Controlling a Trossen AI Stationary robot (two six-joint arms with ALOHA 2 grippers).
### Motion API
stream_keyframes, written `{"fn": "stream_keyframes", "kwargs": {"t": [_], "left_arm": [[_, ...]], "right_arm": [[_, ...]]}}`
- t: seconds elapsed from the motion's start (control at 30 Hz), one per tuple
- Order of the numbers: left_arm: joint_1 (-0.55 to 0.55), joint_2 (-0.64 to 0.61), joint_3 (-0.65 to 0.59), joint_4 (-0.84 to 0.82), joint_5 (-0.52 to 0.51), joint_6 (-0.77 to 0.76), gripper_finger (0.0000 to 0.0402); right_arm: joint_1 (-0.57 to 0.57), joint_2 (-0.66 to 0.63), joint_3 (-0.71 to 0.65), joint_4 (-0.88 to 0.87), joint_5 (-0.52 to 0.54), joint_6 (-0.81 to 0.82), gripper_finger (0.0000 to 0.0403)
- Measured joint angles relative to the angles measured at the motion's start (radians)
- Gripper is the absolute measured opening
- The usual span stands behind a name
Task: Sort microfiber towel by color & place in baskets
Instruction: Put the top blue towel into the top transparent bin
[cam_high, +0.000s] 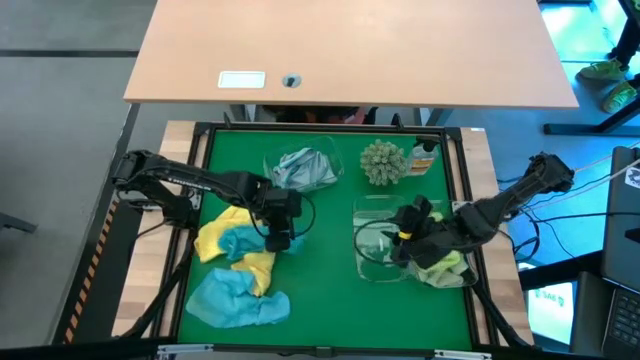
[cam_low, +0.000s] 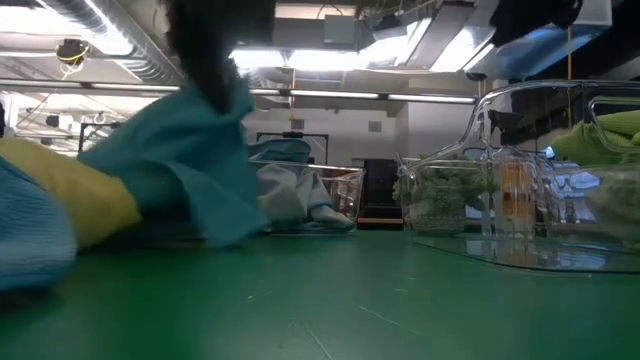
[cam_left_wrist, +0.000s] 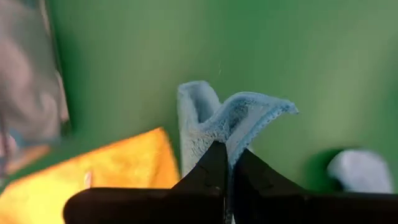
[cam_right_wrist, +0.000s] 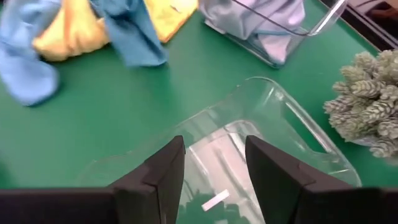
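Left pincer pinching light blue towel fold.

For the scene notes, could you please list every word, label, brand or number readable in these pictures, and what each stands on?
No text can be read in any view.
Bottle with black cap: its label is too small to read; in the low view it is blurred behind a clear basket.
White card on the tan desk: print, if any, is too small.
Towels show no tags.

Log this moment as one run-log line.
left gripper: jaws shut on blue towel | right gripper: jaws open over empty basket | sorting unfinished
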Motion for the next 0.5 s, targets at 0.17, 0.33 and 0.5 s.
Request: {"fn": "stream_keyframes", "kwargs": {"t": [0.17, 0.33, 0.5], "left_arm": [[0.022, 0.000, 0.142, -0.034, -0.006, 0.043, 0.0001], [0.050, 0.000, 0.285, -0.043, -0.022, 0.092, 0.0000], [0.082, 0.000, 0.421, -0.043, -0.045, 0.138, 0.0000]], "right_arm": [[-0.059, 0.051, 0.000, 0.002, -0.039, -0.053, 0.0170], [-0.101, 0.101, 0.000, 0.003, -0.050, -0.090, 0.0170], [-0.119, 0.143, 0.000, 0.012, -0.052, -0.115, 0.0170]]}}
